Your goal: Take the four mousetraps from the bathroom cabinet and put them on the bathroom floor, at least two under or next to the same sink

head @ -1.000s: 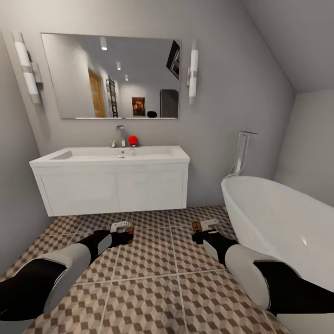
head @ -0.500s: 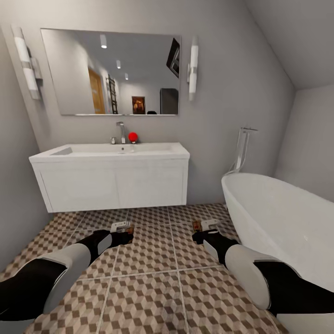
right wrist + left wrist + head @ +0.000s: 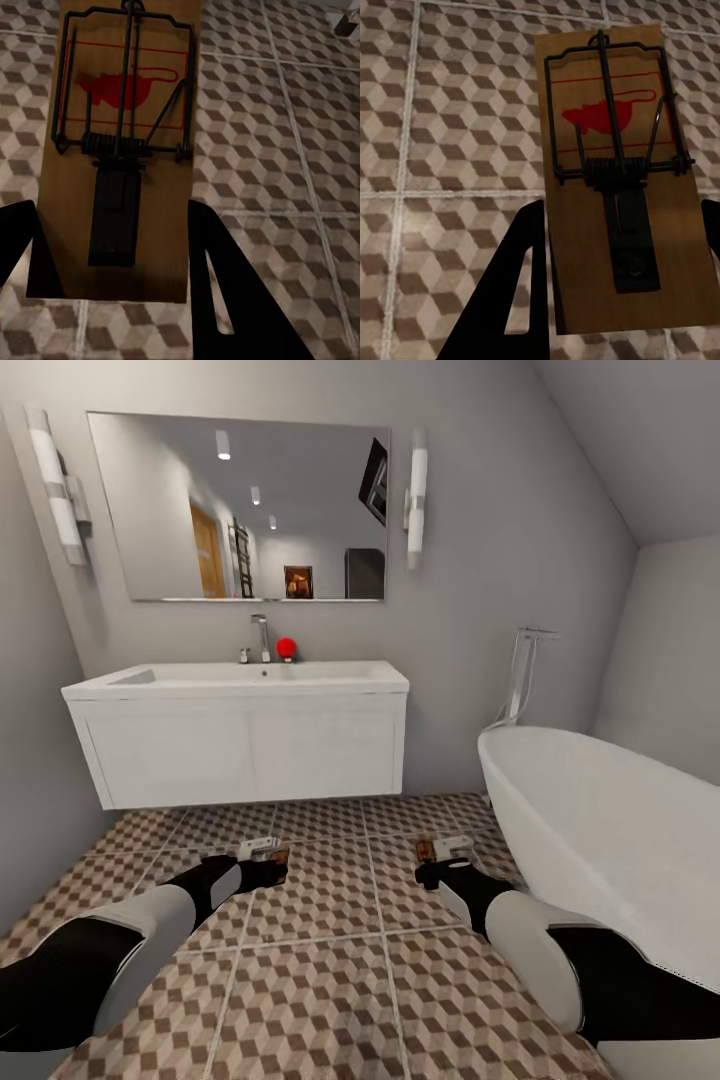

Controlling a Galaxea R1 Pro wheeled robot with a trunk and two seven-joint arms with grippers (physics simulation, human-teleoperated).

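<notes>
Each of my grippers is shut on one mousetrap, a brown wooden slab with a black wire spring and a red mouse print. The left gripper point(image 3: 268, 854) holds its mousetrap point(image 3: 615, 172) between black fingers point(image 3: 514, 300), low over the bathroom floor point(image 3: 330, 960). The right gripper point(image 3: 432, 852) grips the other mousetrap point(image 3: 127, 150) between its fingers point(image 3: 217, 285). Both hover above the cube-patterned tiles in front of the white bathroom sink point(image 3: 240, 678). The cabinet is in view.
The sink sits on a white wall-hung vanity point(image 3: 250, 750) with a gap beneath it. A white bathtub point(image 3: 600, 820) stands close on the right of my right arm. A mirror point(image 3: 240, 510) hangs above, and a red ball point(image 3: 287, 648) is beside the faucet.
The whole picture has shifted a little, with the sink and mirror now higher in the frame, so the camera moved. Both arms keep their pose, traps still held.
</notes>
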